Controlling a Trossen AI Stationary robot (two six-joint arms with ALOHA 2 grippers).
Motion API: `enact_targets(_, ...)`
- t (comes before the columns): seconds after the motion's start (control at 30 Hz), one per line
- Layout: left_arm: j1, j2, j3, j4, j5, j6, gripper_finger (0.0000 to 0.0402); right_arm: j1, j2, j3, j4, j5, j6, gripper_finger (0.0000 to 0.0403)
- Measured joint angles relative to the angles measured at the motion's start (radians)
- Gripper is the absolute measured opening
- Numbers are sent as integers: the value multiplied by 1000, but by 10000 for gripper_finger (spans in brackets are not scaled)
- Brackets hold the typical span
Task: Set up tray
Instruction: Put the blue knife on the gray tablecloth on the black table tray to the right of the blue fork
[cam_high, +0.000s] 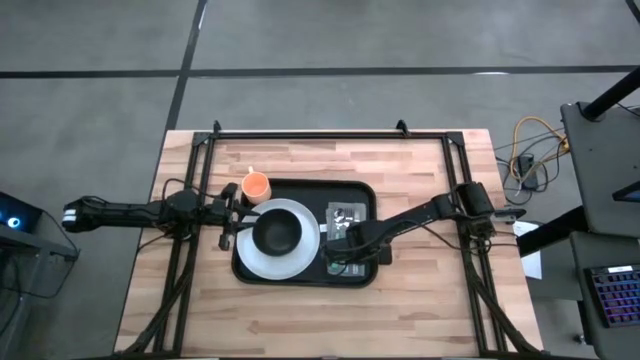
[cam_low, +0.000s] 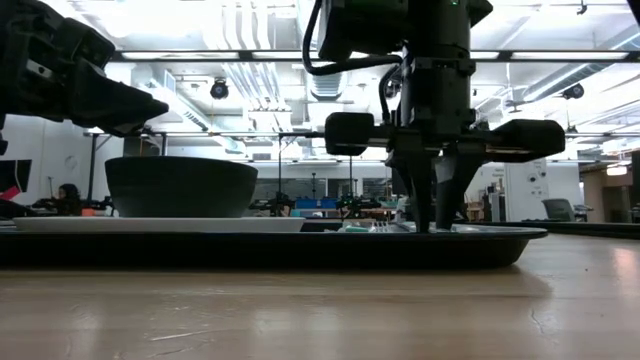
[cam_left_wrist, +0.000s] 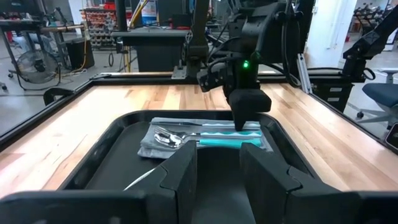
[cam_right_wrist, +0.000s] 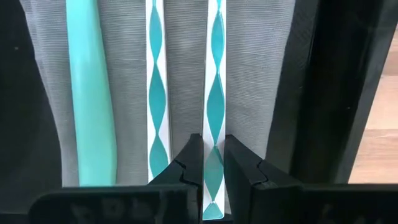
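Observation:
The black tray (cam_high: 300, 190) lies mid-table. On its left half sits a white plate (cam_high: 300, 262) carrying a dark bowl (cam_high: 277, 233), with an orange cup (cam_high: 256, 185) at the far-left corner. A grey napkin (cam_high: 352, 215) lies on the tray's right half with several pieces of cutlery side by side on it: a spoon (cam_left_wrist: 168, 138), a plain teal handle (cam_right_wrist: 90, 93) and two handles with a teal-and-white wave pattern. My right gripper (cam_right_wrist: 213, 165) stands over the napkin's near end, shut on one patterned handle. My left gripper (cam_left_wrist: 219, 168) hovers open above the plate's left edge. My right gripper pinches the patterned cutlery handle (cam_right_wrist: 213, 124) near its free end, one finger on each long side. The fingers (cam_low: 432, 215) come from above, pointing down, and lie across the handle. The piece lies flat on the napkin, parallel to the others.
Bare wood lies around the tray on all sides. A black metal frame (cam_high: 300, 133) runs along the table's far edge and down both sides. Beyond the right edge are cables and a stand (cam_high: 600, 150).

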Motion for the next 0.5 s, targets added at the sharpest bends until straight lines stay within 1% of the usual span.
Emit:
enact_targets(0.27, 0, 2, 0, 0, 0, 0, 105, 0, 0, -12, 6, 22, 17, 26)
enact_targets(0.5, 0, 2, 0, -1, 0, 0, 105, -3, 0, -37, 52, 19, 24, 52)
